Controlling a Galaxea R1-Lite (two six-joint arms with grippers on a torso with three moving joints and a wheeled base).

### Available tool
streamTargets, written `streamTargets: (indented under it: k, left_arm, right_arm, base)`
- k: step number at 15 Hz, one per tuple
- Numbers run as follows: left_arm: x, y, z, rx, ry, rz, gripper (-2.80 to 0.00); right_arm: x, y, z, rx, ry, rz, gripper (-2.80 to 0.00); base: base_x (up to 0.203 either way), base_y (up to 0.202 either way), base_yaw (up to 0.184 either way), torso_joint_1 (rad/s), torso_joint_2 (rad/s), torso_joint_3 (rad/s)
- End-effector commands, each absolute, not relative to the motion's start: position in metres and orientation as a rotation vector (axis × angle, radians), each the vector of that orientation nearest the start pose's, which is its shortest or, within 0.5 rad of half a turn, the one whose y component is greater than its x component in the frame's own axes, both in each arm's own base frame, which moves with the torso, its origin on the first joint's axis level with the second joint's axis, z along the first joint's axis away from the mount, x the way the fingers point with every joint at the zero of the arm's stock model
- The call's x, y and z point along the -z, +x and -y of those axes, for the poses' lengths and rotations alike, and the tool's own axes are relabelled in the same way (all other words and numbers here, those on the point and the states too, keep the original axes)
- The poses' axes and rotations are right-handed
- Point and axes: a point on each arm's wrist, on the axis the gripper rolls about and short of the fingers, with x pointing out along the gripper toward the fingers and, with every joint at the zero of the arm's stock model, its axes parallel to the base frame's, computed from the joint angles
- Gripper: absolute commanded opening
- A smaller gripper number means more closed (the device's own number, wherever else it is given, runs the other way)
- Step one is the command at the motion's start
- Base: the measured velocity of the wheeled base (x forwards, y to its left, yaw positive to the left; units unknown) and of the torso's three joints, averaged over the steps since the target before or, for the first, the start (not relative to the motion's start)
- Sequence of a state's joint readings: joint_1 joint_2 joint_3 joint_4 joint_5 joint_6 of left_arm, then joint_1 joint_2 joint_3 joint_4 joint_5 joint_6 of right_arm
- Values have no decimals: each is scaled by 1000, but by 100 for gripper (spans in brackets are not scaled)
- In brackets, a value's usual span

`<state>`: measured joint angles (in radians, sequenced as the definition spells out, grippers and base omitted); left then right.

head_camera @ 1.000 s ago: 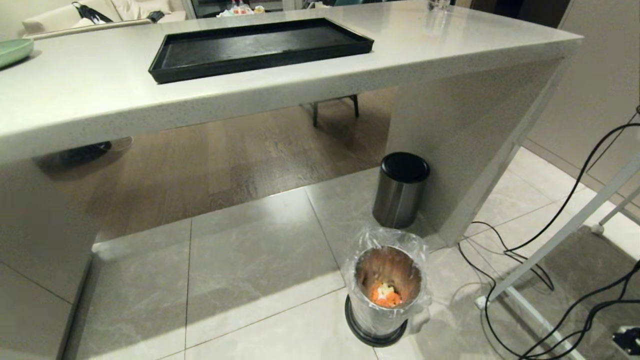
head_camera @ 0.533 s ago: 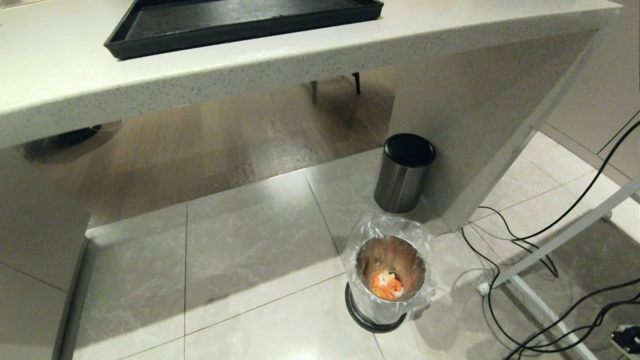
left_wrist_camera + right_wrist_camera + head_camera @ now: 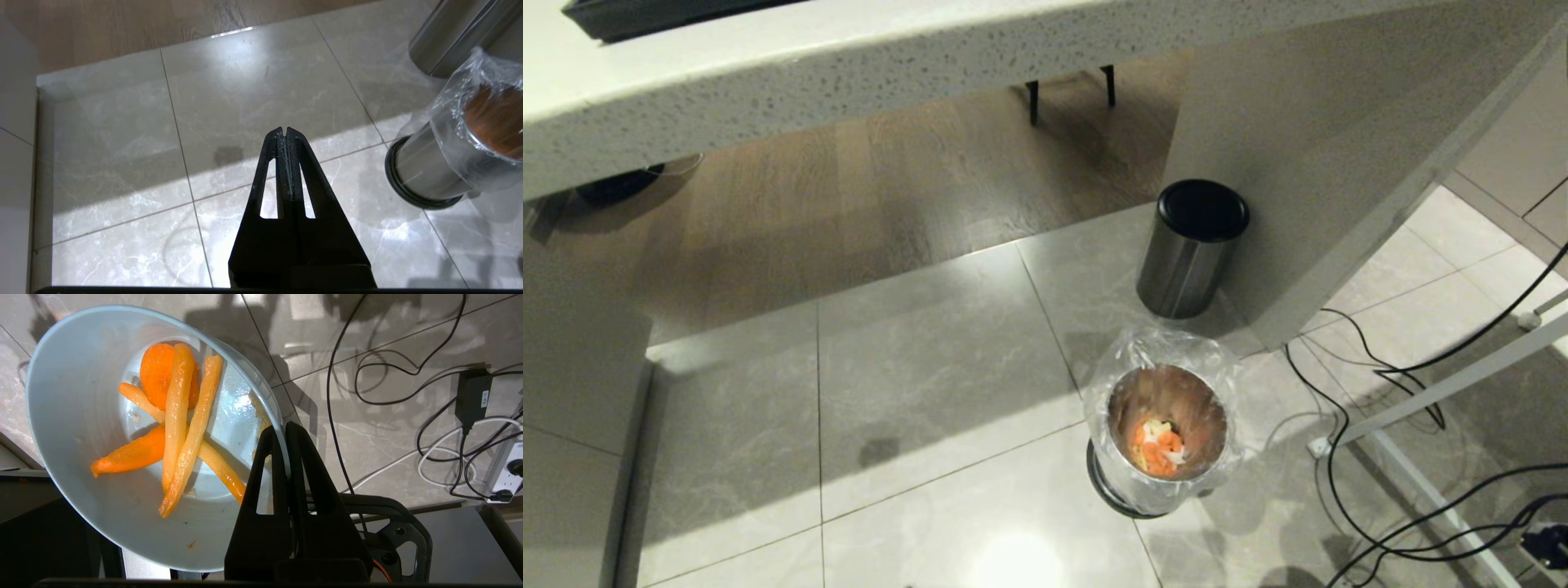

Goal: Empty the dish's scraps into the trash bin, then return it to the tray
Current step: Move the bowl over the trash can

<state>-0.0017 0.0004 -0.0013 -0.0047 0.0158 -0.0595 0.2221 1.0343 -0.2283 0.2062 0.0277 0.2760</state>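
Dish (image 3: 81, 428) sits pinched at its rim in my right pincer (image 3: 284, 430), carrot scraps (image 3: 179, 420) inside, above grey floor tiles (image 3: 931, 392); only that wrist view shows it. Head view shows the worktop (image 3: 849, 57), tray corner (image 3: 645, 12), and lined trash bin (image 3: 1164, 433). My left pincer (image 3: 284, 132) is pressed together, empty.

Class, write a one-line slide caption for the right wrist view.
Right tool clamps the rim of a pale blue bowl holding carrot sticks above a tiled floor.

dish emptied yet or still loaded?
Still loaded. In the right wrist view the dish holds the scraps, carrot sticks and chunks lying inside, with the right gripper clamped on its rim.
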Motion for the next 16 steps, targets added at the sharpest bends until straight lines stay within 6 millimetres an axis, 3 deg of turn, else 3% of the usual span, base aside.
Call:
streamTargets:
  k: [1, 16]
  left_arm:
    - [-76, -23, 0, -15, -60, 5, -280]
    - [-76, -23, 0, -14, -55, 5, -280]
  right_arm:
    - [-96, 74, -17, -87, 152, -1036, -280]
    - [-96, 72, -17, -88, 151, -1033, -280]
  base:
    - [0, 0, 0, 5, 5, -194]
    - [0, 0, 0, 3, 3, -197]
